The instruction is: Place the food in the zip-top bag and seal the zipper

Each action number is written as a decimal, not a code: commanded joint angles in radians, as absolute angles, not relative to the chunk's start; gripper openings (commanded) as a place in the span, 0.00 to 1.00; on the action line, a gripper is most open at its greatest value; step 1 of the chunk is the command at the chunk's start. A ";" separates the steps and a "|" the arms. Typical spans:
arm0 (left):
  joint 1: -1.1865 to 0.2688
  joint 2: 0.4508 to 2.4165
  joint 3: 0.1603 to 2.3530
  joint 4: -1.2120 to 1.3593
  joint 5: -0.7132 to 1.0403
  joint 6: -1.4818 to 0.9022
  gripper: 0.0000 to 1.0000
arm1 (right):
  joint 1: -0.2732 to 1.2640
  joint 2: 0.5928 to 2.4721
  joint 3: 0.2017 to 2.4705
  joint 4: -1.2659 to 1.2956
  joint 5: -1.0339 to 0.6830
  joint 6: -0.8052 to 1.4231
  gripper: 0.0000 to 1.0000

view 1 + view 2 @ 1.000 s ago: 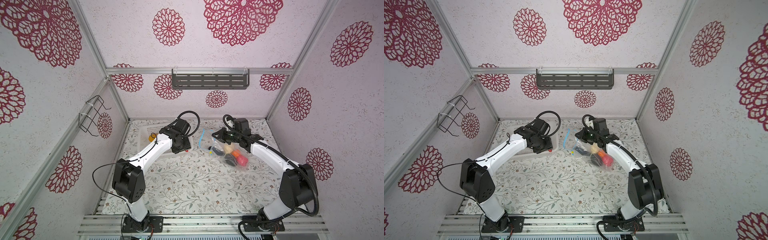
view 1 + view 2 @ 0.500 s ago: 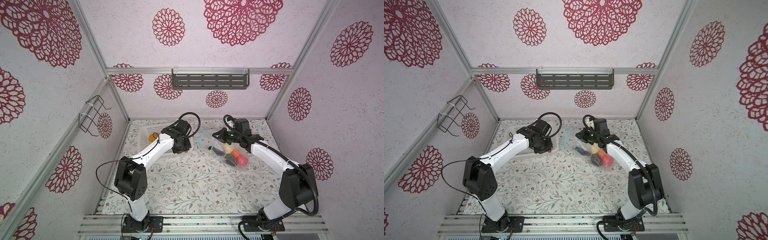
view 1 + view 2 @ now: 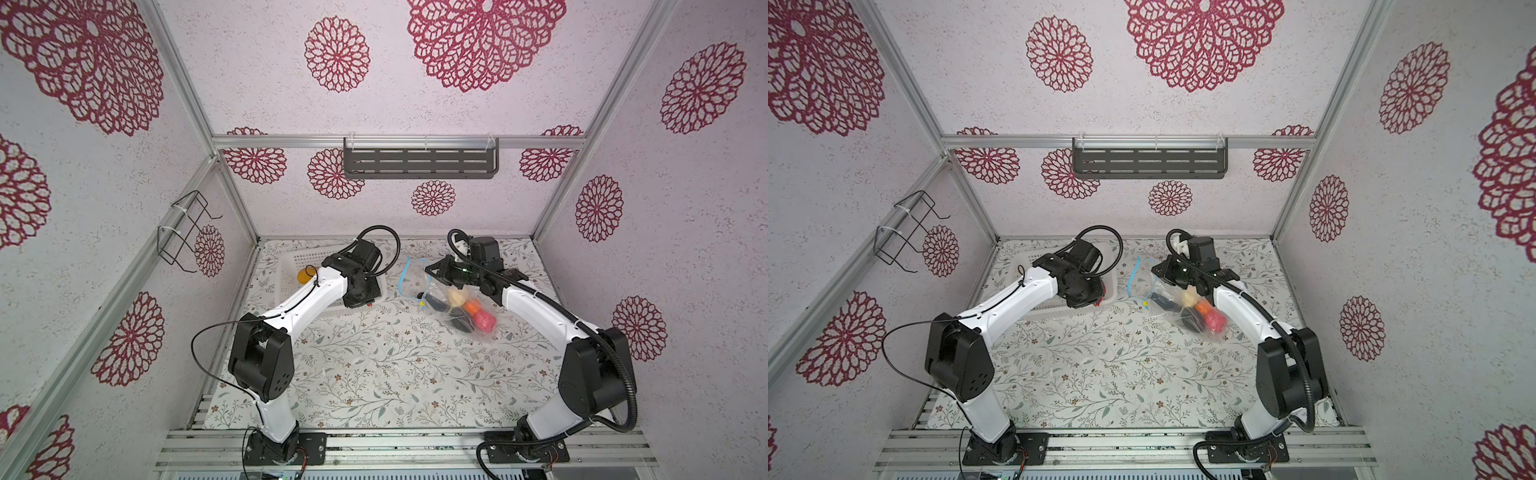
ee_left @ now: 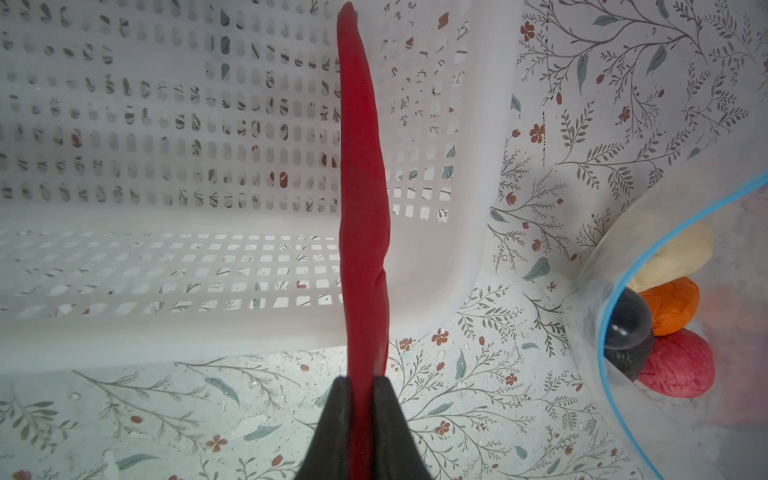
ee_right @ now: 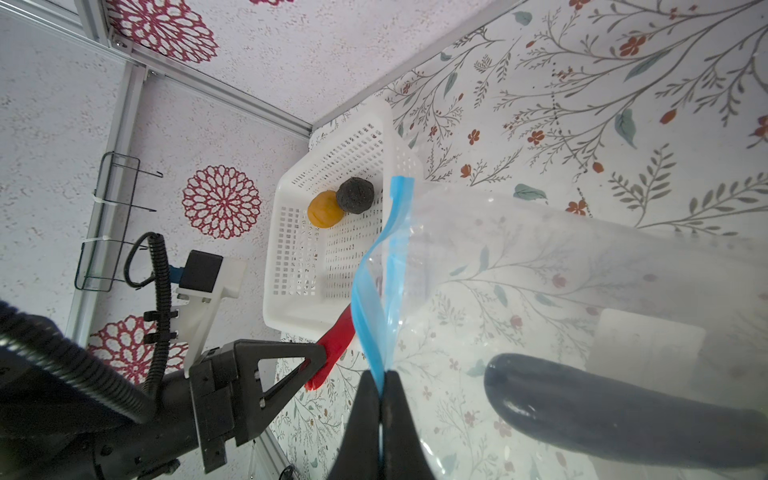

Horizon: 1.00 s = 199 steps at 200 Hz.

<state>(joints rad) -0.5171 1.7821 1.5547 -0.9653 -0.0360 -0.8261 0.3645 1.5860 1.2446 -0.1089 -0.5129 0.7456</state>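
Observation:
My left gripper (image 4: 360,380) is shut on one end of the red chilli (image 4: 363,208), which reaches over the corner of the white basket (image 4: 457,249). In both top views this gripper (image 3: 365,301) (image 3: 1096,301) sits at the basket's near right corner. My right gripper (image 5: 381,374) is shut on the light blue zipper (image 5: 374,291) and holds the zip-top bag (image 5: 582,270) open by its mouth. In the bag (image 3: 457,307) lie a cream ball (image 4: 681,257), an orange piece (image 4: 673,305), black lumps (image 4: 627,320) and a pink-red ball (image 4: 677,365). A yellow slider (image 3: 422,304) shows at the zipper's end.
A yellow-orange potato shape (image 5: 325,209) and a black lump (image 5: 355,195) lie in the basket (image 3: 299,266) at the back left. A wire rack (image 3: 187,232) hangs on the left wall and a dark shelf (image 3: 419,162) on the back wall.
The left jaws have closed on the red chilli at the basket's corner. The right arm and the bag have stayed put.

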 commanded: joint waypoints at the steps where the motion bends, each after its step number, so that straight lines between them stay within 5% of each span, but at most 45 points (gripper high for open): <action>1: -0.510 1.713 1.571 -1.011 -0.053 -0.765 0.11 | 0.355 1.531 1.234 -0.094 -0.523 0.753 0.00; 59: -0.491 1.592 1.686 -1.160 -0.044 -0.595 0.09 | 0.354 1.525 1.231 -0.100 -0.506 0.747 0.00; 199: -0.503 1.449 1.576 -1.111 0.458 -0.427 0.02 | 0.360 1.503 1.230 -0.106 -0.508 0.677 0.00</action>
<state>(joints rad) -0.4931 1.4319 1.5753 -1.1320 0.3691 -0.4702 0.3614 1.5723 1.2407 -0.1116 -0.5026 0.7170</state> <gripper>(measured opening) 0.095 0.056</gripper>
